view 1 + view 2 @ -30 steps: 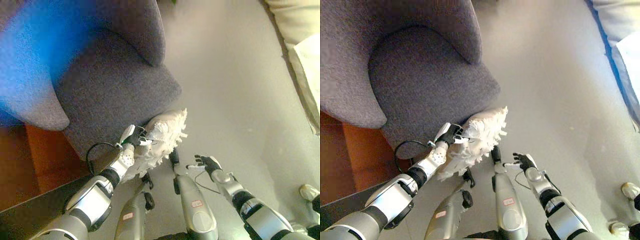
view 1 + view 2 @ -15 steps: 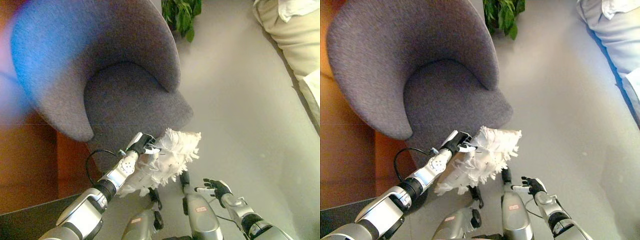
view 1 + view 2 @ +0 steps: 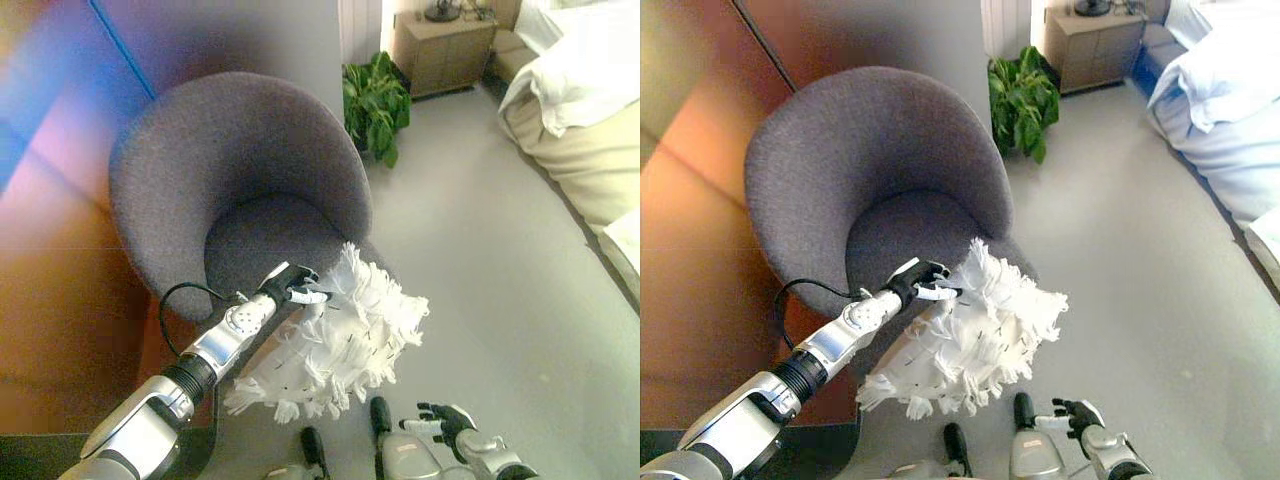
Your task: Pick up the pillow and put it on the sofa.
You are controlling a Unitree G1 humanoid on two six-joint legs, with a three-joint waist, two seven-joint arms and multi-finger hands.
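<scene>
A white, shaggy, feathery pillow (image 3: 340,345) hangs in the air in front of the grey round armchair (image 3: 200,170), over the seat's front edge. My left hand (image 3: 288,285) is shut on the pillow's upper left edge, arm stretched up from the lower left. The chair's seat (image 3: 910,235) lies just behind and left of the pillow. My right hand (image 3: 446,419) shows low at the bottom right, fingers spread and holding nothing, well below the pillow.
A green potted plant (image 3: 375,105) stands behind the chair's right side. A wooden cabinet (image 3: 445,45) is at the back. A bed with pale bedding (image 3: 575,110) runs along the right. Grey floor (image 3: 480,290) lies between chair and bed. A brown wall (image 3: 690,200) is at left.
The camera has tilted up, bringing the whole chair, plant and cabinet into view. My left hand has lifted the pillow higher, level with the seat front. The right hand stays low.
</scene>
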